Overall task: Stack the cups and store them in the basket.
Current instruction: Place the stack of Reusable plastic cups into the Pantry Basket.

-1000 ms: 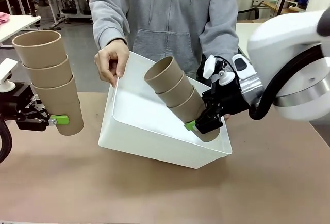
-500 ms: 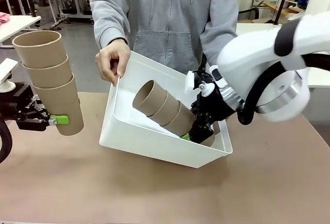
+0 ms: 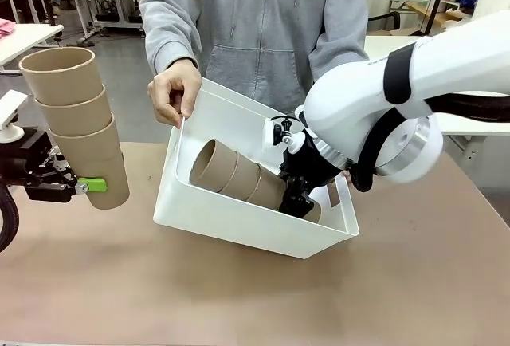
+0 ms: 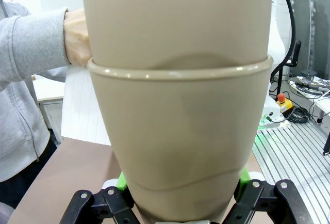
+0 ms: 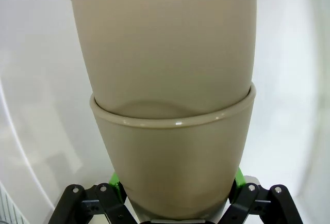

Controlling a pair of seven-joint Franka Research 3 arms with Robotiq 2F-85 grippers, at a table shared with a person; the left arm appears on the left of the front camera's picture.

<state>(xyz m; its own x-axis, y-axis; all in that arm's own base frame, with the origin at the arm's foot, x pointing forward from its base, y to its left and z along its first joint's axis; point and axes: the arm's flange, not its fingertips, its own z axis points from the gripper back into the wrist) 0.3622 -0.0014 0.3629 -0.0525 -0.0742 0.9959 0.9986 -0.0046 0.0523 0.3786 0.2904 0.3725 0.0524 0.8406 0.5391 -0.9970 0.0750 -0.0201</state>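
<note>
The stack in the basket (image 3: 239, 177), three cups nested one in another, lay almost on its side low inside the basket (image 3: 239, 230). Its long axis ran roughly along the sloping white floor. The open mouth pointed toward the robot's left and the base toward the robot's right. Whether the lowest cup already touched the floor could not be told. The right end effector (image 3: 296, 198) was at the base end, its green pads (image 5: 117, 180) pressed on either side of the outermost cup, so the stack extended straight out from its fingers. Release probably turned on this alignment: with the cups ahead of the fingers, a retreat along the same axis, up and to the robot's right, would clear the near wall. The basket was tipped, its opening turned toward the robot, and the person's hand (image 3: 174, 95) gripped its raised far-left rim. Well apart, at the robot's left, the second stack (image 3: 76, 123) of three cups stood upright above the counter (image 3: 255, 298). The left end effector (image 3: 89, 184) was clamped around its bottom cup. For this stack the basket lay to the robot's right, and the left arm was the nearer one.
</note>
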